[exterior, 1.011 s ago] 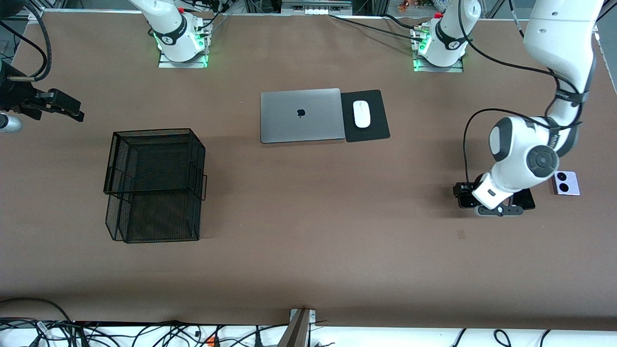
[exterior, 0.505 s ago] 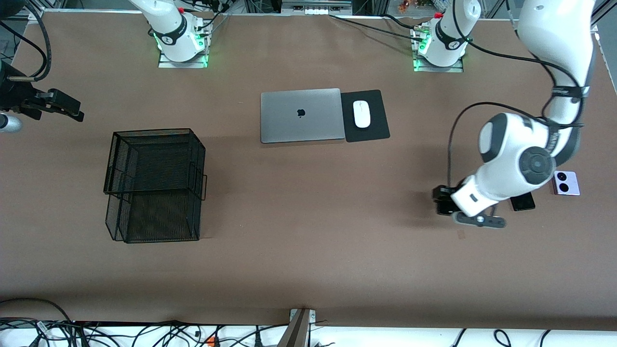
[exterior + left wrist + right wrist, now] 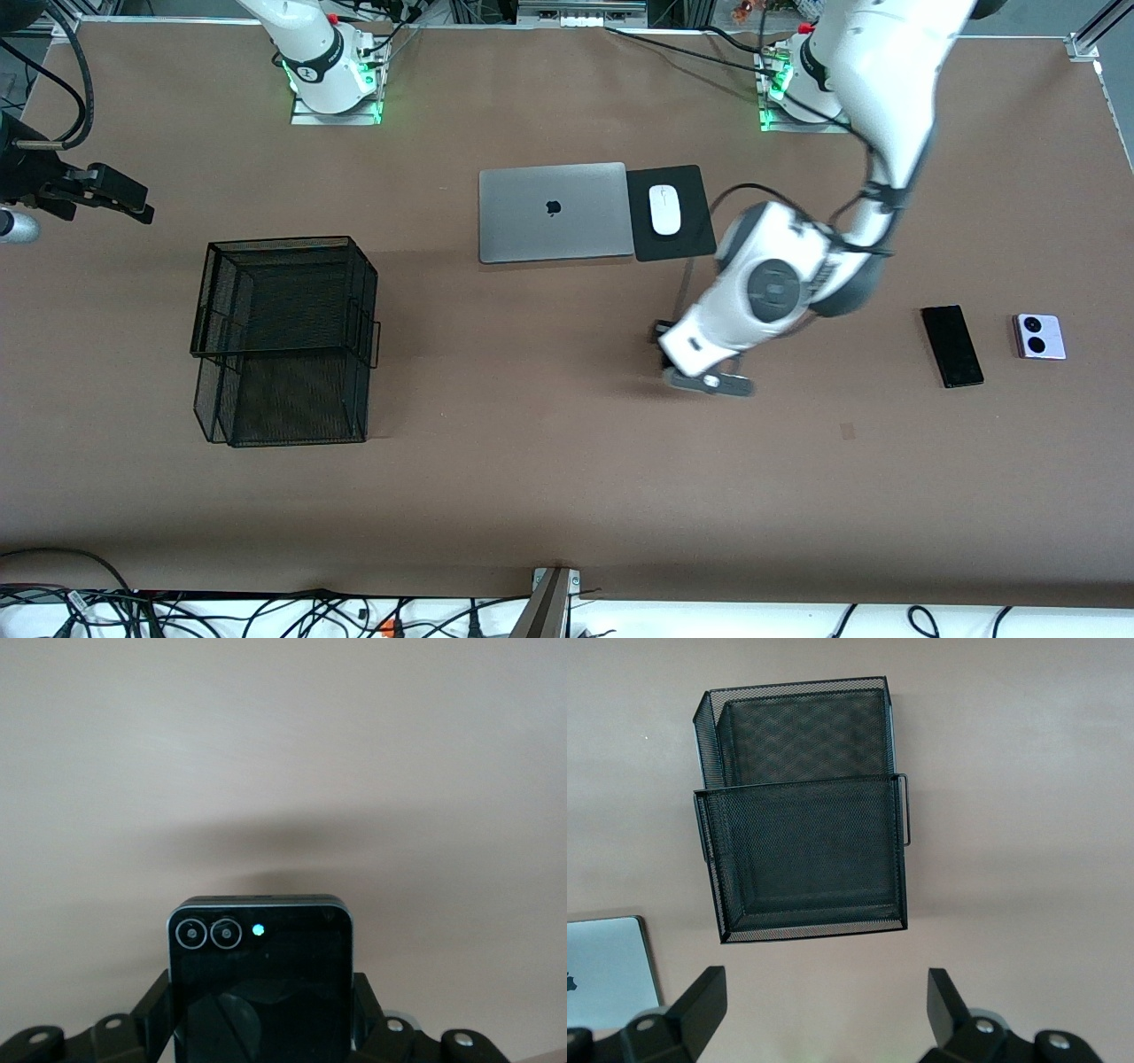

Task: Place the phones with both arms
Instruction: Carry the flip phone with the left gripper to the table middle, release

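Left gripper (image 3: 671,354) is up over bare table, clamped on the squarish black folded phone (image 3: 260,979). Slim black phone (image 3: 952,346) and lilac-white phone (image 3: 1039,336) lie side by side toward the left arm's end. Right gripper (image 3: 824,1005) waits wide open high up, off to one side of the black mesh basket (image 3: 283,337).

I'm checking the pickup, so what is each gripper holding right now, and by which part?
The left gripper holds the black folded phone, clamped by its two side edges, over bare table. The right gripper is open, holding nothing.
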`<state>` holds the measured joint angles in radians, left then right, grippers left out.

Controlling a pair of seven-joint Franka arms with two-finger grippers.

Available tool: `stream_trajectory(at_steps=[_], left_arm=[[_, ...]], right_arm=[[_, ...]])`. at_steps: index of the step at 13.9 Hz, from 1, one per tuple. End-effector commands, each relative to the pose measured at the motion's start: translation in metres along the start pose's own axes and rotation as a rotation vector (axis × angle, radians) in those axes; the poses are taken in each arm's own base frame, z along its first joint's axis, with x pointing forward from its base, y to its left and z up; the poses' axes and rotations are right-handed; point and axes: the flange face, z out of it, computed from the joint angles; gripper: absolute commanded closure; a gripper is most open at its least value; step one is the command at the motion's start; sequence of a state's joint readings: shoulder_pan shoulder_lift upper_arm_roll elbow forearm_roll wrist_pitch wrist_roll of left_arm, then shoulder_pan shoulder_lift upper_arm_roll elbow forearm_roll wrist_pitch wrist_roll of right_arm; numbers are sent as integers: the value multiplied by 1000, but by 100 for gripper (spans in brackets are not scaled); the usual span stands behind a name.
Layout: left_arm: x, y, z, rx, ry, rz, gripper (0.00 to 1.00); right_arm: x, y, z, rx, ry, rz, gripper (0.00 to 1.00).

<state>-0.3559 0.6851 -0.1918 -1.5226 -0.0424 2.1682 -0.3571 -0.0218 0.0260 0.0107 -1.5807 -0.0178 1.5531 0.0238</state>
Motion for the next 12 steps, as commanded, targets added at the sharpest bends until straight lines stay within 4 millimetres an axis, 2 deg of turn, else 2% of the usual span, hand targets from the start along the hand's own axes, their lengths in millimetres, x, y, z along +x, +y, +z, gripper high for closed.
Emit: stream_trajectory(at_steps=[1,3,6,7,8,9,10,12], left_arm=[[-2,58,43,-24,40,-4,75],[-10,83,69,-52,92,-35,73],[-16,89,92,-44,81,-30,69],[-17,89,97,-43,75,-33,64],[-17,88,100,-41,73,-34,53],[-17,88,98,-43,74,-33,5],[-15,84,96,-43,75,-37,0],[-12,83,88,-49,82,-45,0]], right_arm=[[-4,2,-8,9,11,-7,0],[-4,2,-9,3,12,-9,0],[-3,0,-7,7,12,-12,0],[-3,0,-7,7,12,-12,0],[-3,1,-7,6,14,-10,0],[-2,0,-8,6,18,-12,0],[-2,0,-8,6,18,-12,0],[-3,0,-8,10,18,-12,0]])
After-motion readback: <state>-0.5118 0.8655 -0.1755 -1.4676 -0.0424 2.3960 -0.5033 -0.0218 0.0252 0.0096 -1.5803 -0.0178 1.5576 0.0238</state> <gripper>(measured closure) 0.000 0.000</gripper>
